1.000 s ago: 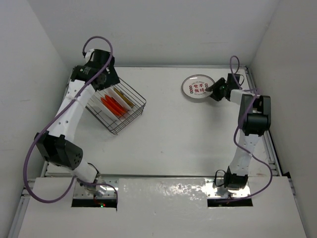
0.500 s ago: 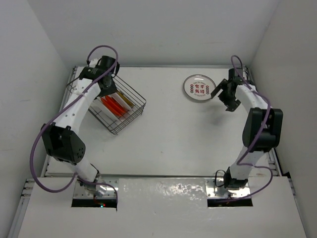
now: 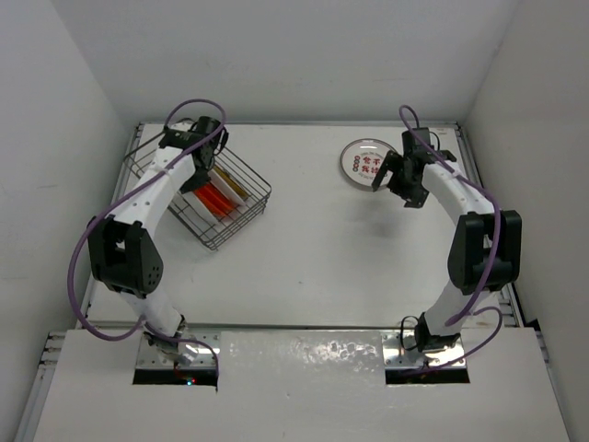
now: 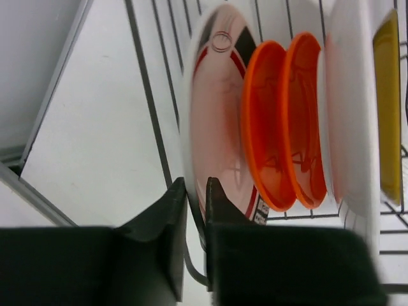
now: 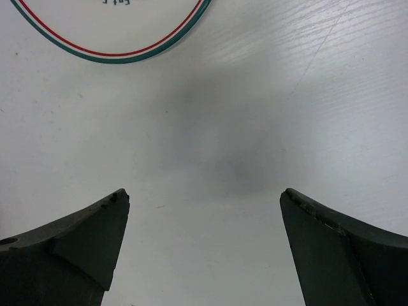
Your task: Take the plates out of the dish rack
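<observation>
While one plate (image 3: 366, 161), white with red marks and a teal-and-red rim, lies flat on the desk (image 3: 322, 258) at the far right, the others stand on edge in the dish rack (image 3: 243, 220) at the far left. From one end that's a white plate with a red band (image 4: 217, 127), two orange plates (image 4: 274, 134), a second white plate (image 4: 347, 127) and a yellow plate (image 4: 390, 102), packed close, faces nearly touching.

And the left end effector (image 4: 194, 191) is right in there, its fingers (image 4: 169, 217) pressed in on the rim of the white plate with a red band, one on each face. Good place to take it: the rim is free of the neighbours. These look small, stiff and light, glossy and so probably slippery, and they could chip if knocked against the wire. I'd judge a straight lift out of the slot is called for, with no twisting.

Over on the other side, the right end effector (image 5: 204, 197) hangs spread wide with nothing between its fingers, over bare desk just beside the flat plate.
</observation>
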`<state>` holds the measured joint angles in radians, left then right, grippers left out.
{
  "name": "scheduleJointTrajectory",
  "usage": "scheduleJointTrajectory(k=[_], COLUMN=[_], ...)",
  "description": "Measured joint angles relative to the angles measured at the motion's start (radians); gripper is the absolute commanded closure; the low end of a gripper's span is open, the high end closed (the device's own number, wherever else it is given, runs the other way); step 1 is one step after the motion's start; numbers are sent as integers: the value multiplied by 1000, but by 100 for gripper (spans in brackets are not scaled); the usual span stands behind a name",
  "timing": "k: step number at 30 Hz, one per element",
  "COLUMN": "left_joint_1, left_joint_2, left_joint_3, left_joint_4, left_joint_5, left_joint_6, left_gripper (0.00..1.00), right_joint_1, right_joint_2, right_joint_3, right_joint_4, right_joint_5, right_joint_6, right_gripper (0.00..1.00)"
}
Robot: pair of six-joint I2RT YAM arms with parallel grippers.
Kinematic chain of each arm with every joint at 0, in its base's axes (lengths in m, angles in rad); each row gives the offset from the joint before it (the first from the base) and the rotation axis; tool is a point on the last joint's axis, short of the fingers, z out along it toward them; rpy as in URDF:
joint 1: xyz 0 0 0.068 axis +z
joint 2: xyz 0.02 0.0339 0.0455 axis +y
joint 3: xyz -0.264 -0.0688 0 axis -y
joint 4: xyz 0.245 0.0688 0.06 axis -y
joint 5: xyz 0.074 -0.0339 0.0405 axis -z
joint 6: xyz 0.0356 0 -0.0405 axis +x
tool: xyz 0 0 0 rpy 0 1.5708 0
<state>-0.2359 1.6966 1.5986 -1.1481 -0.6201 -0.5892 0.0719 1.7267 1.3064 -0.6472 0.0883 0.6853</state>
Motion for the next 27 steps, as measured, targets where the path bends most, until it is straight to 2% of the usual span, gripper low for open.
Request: scheduleJointTrajectory(k=[8, 13, 20, 23, 24, 27], left_joint_1=[4, 4, 4, 4, 4, 4], left_joint_2=[-4, -20, -73, -92, -105, -195], left_joint_3=[5, 66, 285, 373, 383, 333], left_joint_4=[-36, -87, -160, -149, -140, -35], left_joint_5=[-57, -83, -249, -325, -345, -320], left_joint_6=[-19, -22, -25, -29, -22, 51], left_gripper=[100, 100, 100, 100, 100, 100], right_joint_1=[2, 3, 8, 14, 23, 74], right_joint_2=[0, 1, 23, 25, 25, 40], right_joint_3=[1, 31, 189, 203, 183, 163], right_joint_4=[-14, -21, -23, 60, 185, 435], right_joint_5=[-13, -45, -171, -309, -431, -609], right_joint_6=[-8, -4, 8, 40, 98, 232], right_gripper=[1, 1, 1, 1, 1, 1])
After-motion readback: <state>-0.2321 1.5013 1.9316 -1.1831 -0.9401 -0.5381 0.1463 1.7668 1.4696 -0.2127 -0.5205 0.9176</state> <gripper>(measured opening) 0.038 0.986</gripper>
